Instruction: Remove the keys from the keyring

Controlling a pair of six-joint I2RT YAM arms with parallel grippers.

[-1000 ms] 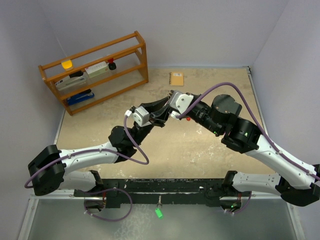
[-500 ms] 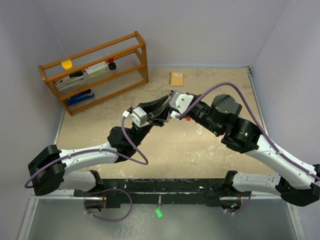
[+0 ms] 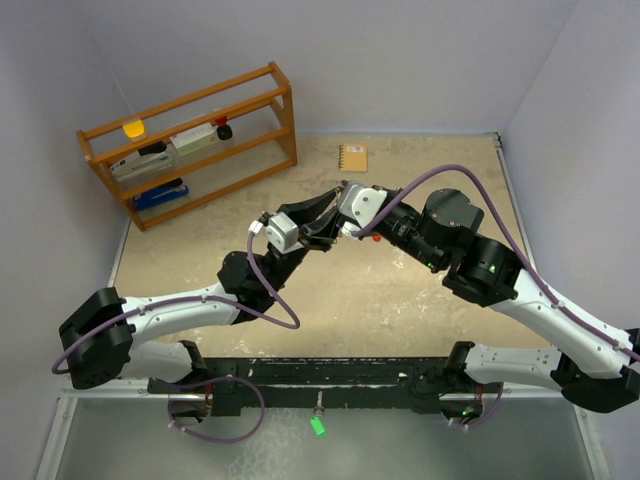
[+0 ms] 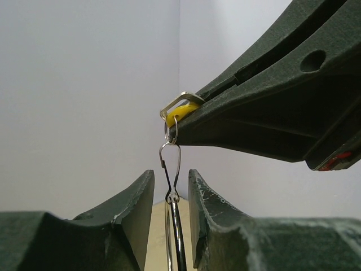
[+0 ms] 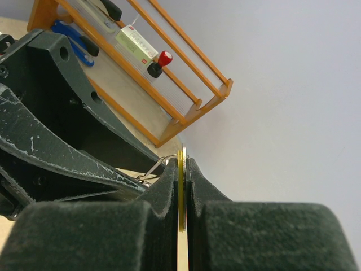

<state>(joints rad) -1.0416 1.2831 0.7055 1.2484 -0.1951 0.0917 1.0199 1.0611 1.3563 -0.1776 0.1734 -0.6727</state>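
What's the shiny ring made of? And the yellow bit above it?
The keyring looks like thin polished metal wire: silvery with bright glints. The yellow tag looks like smooth plastic, solid colour without shine, though coated metal is possible.

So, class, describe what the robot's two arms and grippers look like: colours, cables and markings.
Both the left arm and right arm have white shells between black joints, each trailed by a purple cable. The right arm shows a green light. The left gripper and right gripper have dark fingers, the left's scuffed white.
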